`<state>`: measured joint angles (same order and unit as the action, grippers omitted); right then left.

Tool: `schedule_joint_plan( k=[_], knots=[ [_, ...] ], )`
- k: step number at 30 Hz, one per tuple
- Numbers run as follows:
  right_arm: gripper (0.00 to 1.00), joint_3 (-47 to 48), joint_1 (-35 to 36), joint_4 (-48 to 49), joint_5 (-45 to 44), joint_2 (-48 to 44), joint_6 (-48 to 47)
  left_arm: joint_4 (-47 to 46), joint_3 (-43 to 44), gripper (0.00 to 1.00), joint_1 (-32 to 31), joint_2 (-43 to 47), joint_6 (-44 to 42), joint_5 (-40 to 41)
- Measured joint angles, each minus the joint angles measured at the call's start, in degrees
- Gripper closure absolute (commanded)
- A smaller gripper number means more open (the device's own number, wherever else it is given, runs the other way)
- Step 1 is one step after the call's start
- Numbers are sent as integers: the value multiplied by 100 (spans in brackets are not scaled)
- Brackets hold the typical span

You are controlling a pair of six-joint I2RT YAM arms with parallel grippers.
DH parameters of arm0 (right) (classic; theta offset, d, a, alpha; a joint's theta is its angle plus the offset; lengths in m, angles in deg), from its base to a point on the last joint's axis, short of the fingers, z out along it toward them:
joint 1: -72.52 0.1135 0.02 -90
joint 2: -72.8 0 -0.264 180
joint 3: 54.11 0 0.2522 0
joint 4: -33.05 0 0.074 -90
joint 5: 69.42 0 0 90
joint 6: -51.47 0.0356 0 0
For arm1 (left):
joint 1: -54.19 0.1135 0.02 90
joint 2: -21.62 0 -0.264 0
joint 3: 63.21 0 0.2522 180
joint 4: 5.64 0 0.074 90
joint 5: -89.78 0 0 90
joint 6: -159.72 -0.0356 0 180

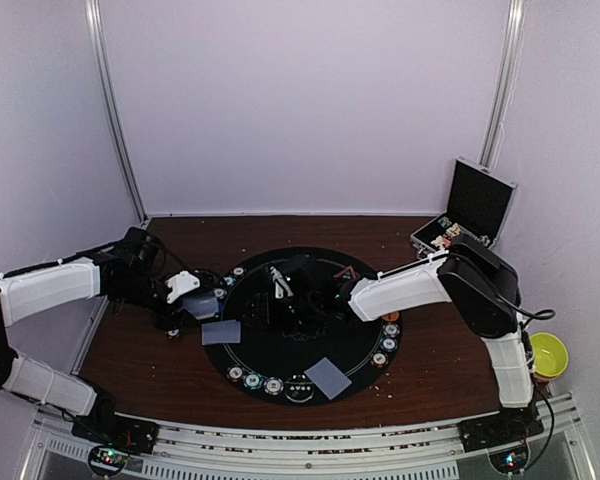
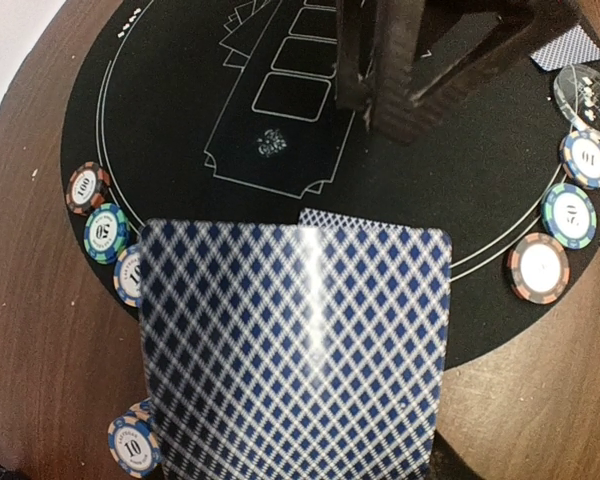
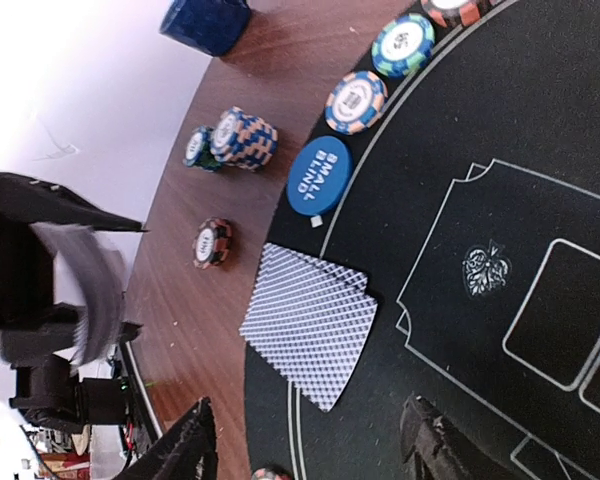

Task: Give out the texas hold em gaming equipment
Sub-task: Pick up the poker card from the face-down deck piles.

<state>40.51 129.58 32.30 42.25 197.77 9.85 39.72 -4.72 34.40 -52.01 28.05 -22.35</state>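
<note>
Item: blue-diamond-backed deck of playing cards (image 2: 295, 350), left side, hanging over rim of round black mat (image 2: 230, 60). Left end effector (image 1: 195, 300) is gripping it. Prob. thick, slick; is needing an edge pinch. Right end effector (image 3: 310, 430) is hovering wide, empty, mid-mat.
</note>
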Motion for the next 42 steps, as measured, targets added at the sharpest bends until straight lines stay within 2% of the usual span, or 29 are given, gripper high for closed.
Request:
schedule_joint_plan(
  k=[9,15,27,35,42],
  knots=[
    [33,-776,-57,710,221,-1005,94,-4,168,47,-227,-413,46,-57],
    [33,-798,-17,1292,476,-1016,393,26,352,47,-732,-732,192,-26],
    [33,-1021,-101,1873,527,-710,787,236,459,47,-962,-968,522,463],
    [34,-2072,-195,2579,450,-820,1110,-116,470,47,-1209,-927,516,175],
    [34,-1858,-260,2883,651,-807,1285,-153,529,47,-1209,-927,511,122]
  ],
)
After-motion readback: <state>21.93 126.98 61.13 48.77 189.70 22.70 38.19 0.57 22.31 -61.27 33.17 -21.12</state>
